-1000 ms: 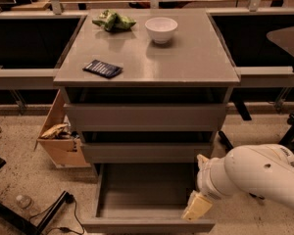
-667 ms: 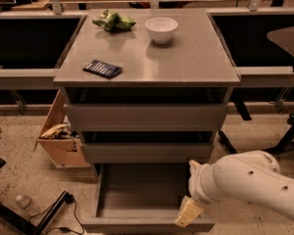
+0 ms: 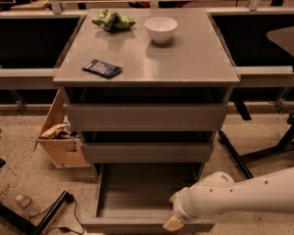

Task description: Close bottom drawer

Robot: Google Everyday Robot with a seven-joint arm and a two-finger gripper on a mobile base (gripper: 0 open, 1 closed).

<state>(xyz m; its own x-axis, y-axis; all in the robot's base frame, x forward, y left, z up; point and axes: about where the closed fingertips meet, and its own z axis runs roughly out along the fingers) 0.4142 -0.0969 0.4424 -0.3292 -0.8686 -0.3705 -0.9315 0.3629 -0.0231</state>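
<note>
A cardboard box (image 3: 63,150) stands beside the bench's left edge, a dark packet (image 3: 103,68) lies near its front-left corner, and a green bag (image 3: 112,20) and white bowl (image 3: 160,28) are set toward its back edge. Below the front edge the bottom drawer (image 3: 137,192) is left pulled well out, and the gripper (image 3: 174,223) is placed at its front panel, right of centre; whether it is released or clenched cannot be told. With contact made off-centre, the drawer could be skewed and jammed, or the handleless front slipped off.
</note>
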